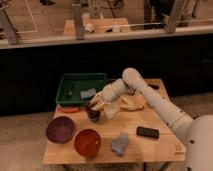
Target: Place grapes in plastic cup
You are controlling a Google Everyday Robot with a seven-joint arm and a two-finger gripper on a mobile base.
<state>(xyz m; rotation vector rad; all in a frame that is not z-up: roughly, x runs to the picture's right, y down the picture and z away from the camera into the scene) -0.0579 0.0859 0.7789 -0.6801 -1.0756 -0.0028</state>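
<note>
Arm reached leftward, tool (94,104) lowered over cup (93,114) | tool opening: slightly open, whether it is moving cannot be told | grapes hidden | wooden tabletop (160,145) backed by dark wall, railing above

Green tray (80,80), purple bowl (60,129), orange bowl (87,142) (side by side), black phone (148,132)

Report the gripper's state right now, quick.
Gripper: over the dark cup beside the green tray on the wooden table; slightly open; whether it is moving cannot be told.
</note>
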